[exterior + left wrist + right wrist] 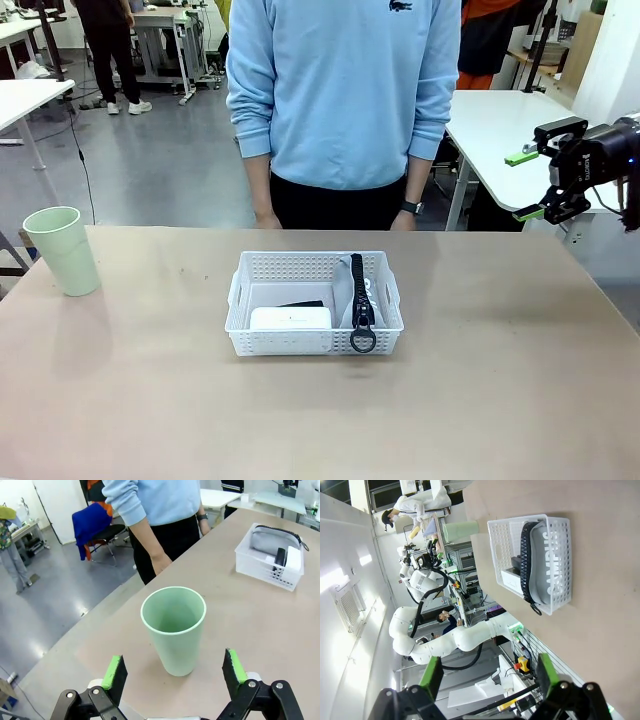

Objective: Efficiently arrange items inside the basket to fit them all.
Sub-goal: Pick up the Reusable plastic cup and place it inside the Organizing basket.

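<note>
Three of four items sit inside the white lattice basket [315,345], mid-worktop [480,400], long axis left to right in the front view.

Grey pouch [552,555]: stands on its long edge at the basket's right end, long axis front to back across the basket's short width. White "CAMPUS" lettering on the outward face, legible in the right wrist view, sideways there. Black strap [358,290] along the top edge, ring [362,341] hanging over the near rim.

White box [290,318]: lies flat by the near wall, left of the pouch, long axis parallel to the basket's.

Black stapler [300,303]: just behind the box, mostly hidden; heading not determinable.

Pale green cup [173,625]: outside the basket, upright, mouth up, near the worktop's left edge, well apart from the basket.

Left gripper [172,654]: spread wider than the cup, holding nothing, no contact seen.

Right gripper [514,186]: spread apart, empty, raised beyond the worktop's right side.

Person [345,100] at the far edge; small dark crocodile emblem on the pale blue sweatshirt [300,120].
</note>
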